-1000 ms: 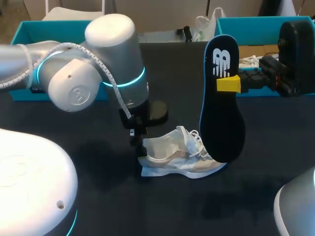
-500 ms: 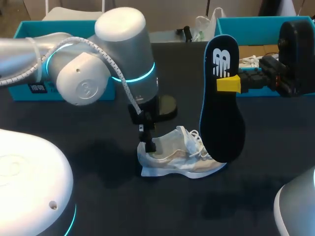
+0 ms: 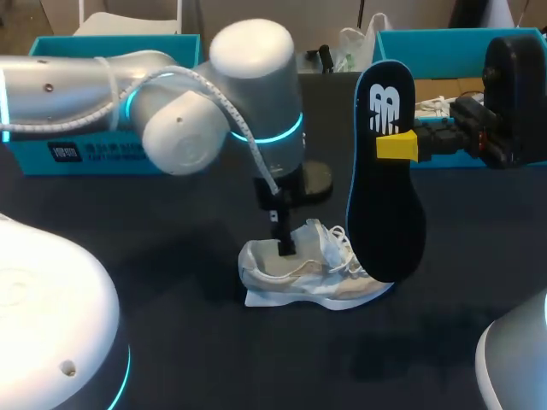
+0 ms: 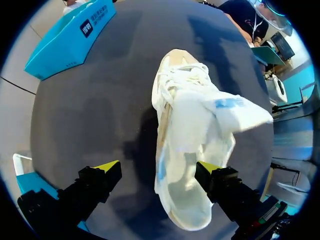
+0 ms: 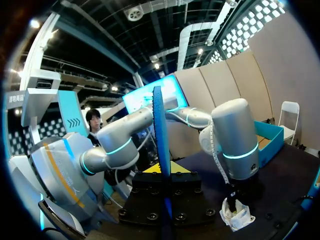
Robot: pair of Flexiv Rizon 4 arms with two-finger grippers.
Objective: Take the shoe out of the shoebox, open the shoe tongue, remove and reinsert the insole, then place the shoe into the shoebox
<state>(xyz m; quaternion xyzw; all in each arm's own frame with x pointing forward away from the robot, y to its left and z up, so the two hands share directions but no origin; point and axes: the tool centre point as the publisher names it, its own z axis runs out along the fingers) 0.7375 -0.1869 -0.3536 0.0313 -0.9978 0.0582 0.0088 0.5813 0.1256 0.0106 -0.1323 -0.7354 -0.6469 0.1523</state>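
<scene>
Your left arm has swung across the table toward the middle over the last second. Its left gripper [image 3: 283, 245], which was at the back of the heel, now hangs over the shoe's opening. Your right arm and the insole have not shifted.

The white shoe [image 3: 312, 275] lies on the dark table [image 3: 171, 350], out of the box, heel toward your left arm and toe toward your right. In the left wrist view, the left gripper [image 4: 157, 167] is spread wide. One yellow tip is over the heel-end rim of the shoe [image 4: 185, 125], and the other is over bare table beside it. Neither finger is pinching anything. The tongue looks pulled up and flopped out to the side of the shoe, so the mouth appears open.

The right gripper [image 3: 397, 145] is pinched on the dark insole [image 3: 385, 188], holding it upright near its heel end. The toe end hangs down in front of the shoe's toe. You cannot tell whether the two touch. In the right wrist view, the insole [image 5: 160, 135] rises edge-on out of the right gripper [image 5: 164, 169].

A teal box [image 3: 111, 154] sits at the rear left and another teal box [image 3: 444, 38] at the rear right.

By this reading, unboxing, opening the tongue and removing the insole are done. Reinserting the insole and returning the shoe to the box remain.
</scene>
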